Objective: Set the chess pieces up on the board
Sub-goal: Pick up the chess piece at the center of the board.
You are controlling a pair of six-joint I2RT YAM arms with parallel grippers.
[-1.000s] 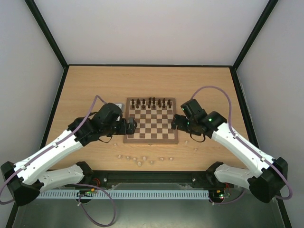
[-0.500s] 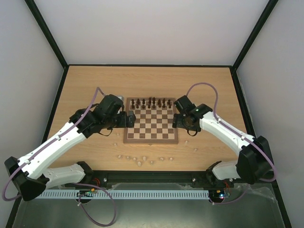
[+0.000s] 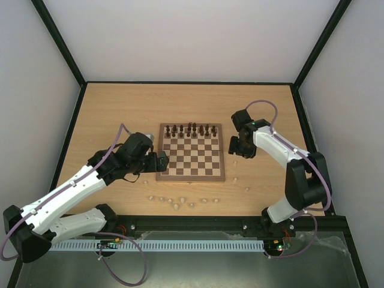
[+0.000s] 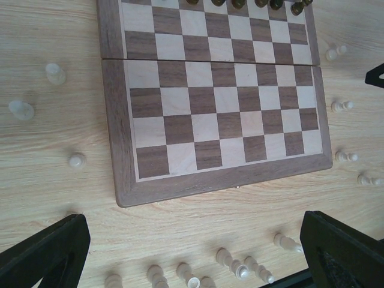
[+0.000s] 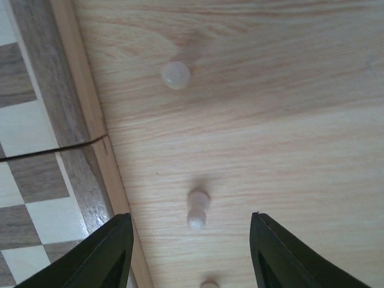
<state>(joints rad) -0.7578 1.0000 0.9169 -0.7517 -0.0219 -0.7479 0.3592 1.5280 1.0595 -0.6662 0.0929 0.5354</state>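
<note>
Cream piece (image 5: 197, 210), perhaps pawn, between right pincer (image 5: 189, 217) jaws.

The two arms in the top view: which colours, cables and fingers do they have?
Both the left arm and the right arm have white link shells with black joints and black wrists. A thin purple cable loops along each. The fingers are black, flat and wedge-shaped.

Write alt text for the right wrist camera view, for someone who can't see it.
A pale chess piece lies on the light wood table between the open fingers of the right end effector, touching neither. A second pale piece sits farther out, and the board's edge runs down the left.
</note>
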